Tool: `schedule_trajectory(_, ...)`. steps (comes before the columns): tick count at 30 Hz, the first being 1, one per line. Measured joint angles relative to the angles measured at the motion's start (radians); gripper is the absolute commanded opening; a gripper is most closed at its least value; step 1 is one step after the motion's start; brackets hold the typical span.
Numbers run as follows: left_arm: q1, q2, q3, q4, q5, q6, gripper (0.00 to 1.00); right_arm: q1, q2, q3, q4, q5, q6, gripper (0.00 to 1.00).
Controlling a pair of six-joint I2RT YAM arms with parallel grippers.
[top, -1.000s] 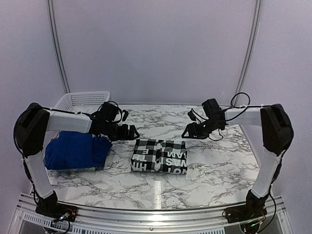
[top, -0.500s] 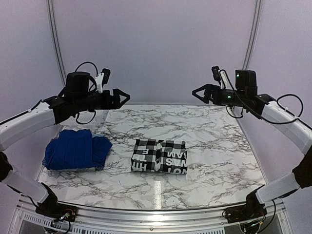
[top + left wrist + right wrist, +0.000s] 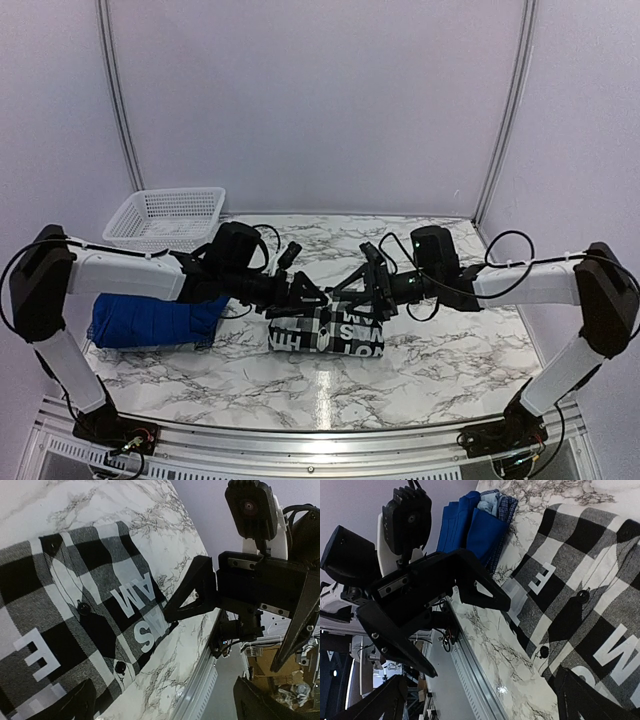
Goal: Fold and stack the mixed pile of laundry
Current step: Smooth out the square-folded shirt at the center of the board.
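Observation:
A folded black-and-white buffalo-check flannel shirt (image 3: 327,333) with white letters lies at the table's middle. Both arms reach in low over its far edge and face each other. My left gripper (image 3: 308,295) is open just above the shirt's left part, with nothing between its fingers. My right gripper (image 3: 352,288) is open above the right part, also holding nothing. The left wrist view has the shirt (image 3: 75,615) below my open left gripper (image 3: 167,702). From the right wrist, the shirt (image 3: 585,595) lies under my open right gripper (image 3: 485,702). A royal-blue folded stack (image 3: 150,320) rests at the left.
A white lattice basket (image 3: 170,212) stands at the back left corner. The marble table (image 3: 450,340) ends at a metal rail along the front. In the right wrist view, pale blue and small-checked navy cloth (image 3: 495,502) show in the blue stack (image 3: 465,525).
Half a second ago both arms were raised high and apart. Now they are lowered to the middle, fingertips close together over the flannel shirt. The shirt and blue stack have not moved.

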Motion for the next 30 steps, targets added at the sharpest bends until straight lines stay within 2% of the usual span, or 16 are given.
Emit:
schedule_trajectory(6, -0.008, 0.145, -0.007, 0.121, 0.098, -0.103, 0.99, 0.012, 0.136, -0.088, 0.188, -0.035, 0.095, 0.99)
schedule_trajectory(10, -0.007, 0.23, -0.089, 0.258, 0.114, -0.179, 0.99, -0.001, 0.237, -0.194, 0.296, -0.05, 0.113, 0.98)
schedule_trajectory(15, -0.003, 0.232, -0.199, 0.462, 0.12, -0.263, 0.99, -0.025, 0.26, -0.272, 0.455, -0.101, 0.124, 0.98)
schedule_trajectory(19, -0.003, 0.13, -0.249, 0.414, 0.101, -0.259, 0.99, -0.045, 0.166, -0.285, 0.337, -0.089, 0.081, 0.99)
schedule_trajectory(23, -0.002, 0.042, -0.166, 0.297, 0.074, -0.206, 0.99, -0.069, 0.054, -0.201, 0.153, -0.074, 0.019, 0.99)
schedule_trajectory(26, 0.008, 0.061, -0.055, 0.271, 0.067, -0.18, 0.99, -0.083, 0.058, -0.071, 0.112, -0.071, -0.01, 0.99)
schedule_trajectory(30, 0.04, 0.167, 0.068, 0.265, 0.06, -0.157, 0.99, -0.101, 0.171, 0.051, 0.14, -0.074, -0.019, 0.99)
